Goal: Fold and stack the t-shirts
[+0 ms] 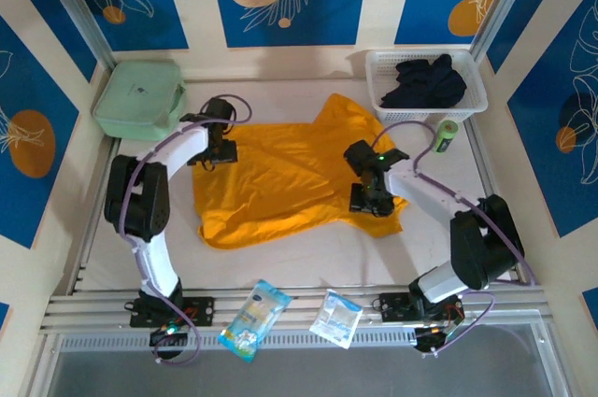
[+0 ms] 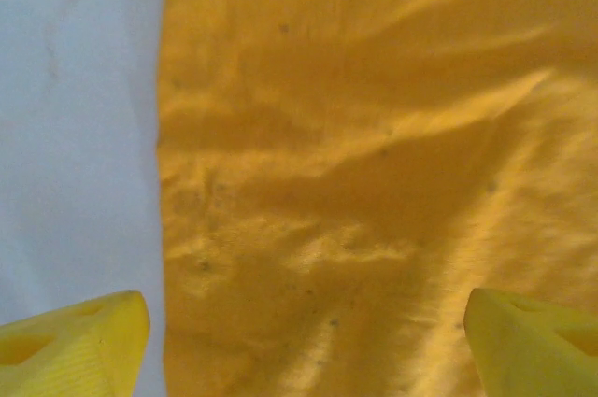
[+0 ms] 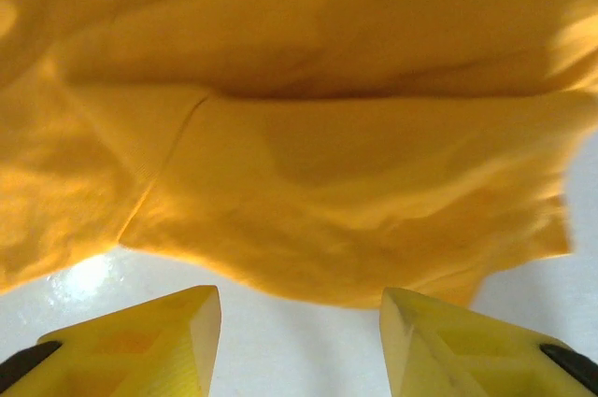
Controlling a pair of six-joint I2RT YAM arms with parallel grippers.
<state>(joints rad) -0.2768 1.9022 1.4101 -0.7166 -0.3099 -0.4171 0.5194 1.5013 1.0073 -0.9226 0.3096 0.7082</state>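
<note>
One bright orange-yellow t-shirt (image 1: 280, 182) lies spread across the middle of the white table, with one sleeve pointing toward the back. My left gripper (image 1: 220, 150) hovers over the shirt's left edge. In the left wrist view that gripper (image 2: 304, 350) is open wide, and the shirt (image 2: 374, 163) lies flat between its yellow fingertips (image 2: 79, 350). My right gripper (image 1: 370, 197) sits at the shirt's front right corner. In the right wrist view it (image 3: 299, 341) is open, with bare table between its fingertips (image 3: 149, 346) and the shirt's rumpled edge (image 3: 327, 210) just beyond them.
A white basket (image 1: 420, 53) at the back right holds a heap of dark garments (image 1: 425, 82). A green cylinder (image 1: 447, 135) lies in front of it. A mint-green zip case (image 1: 140, 98) sits at the back left. Two plastic packets (image 1: 254, 319) (image 1: 336, 319) lie on the front rail.
</note>
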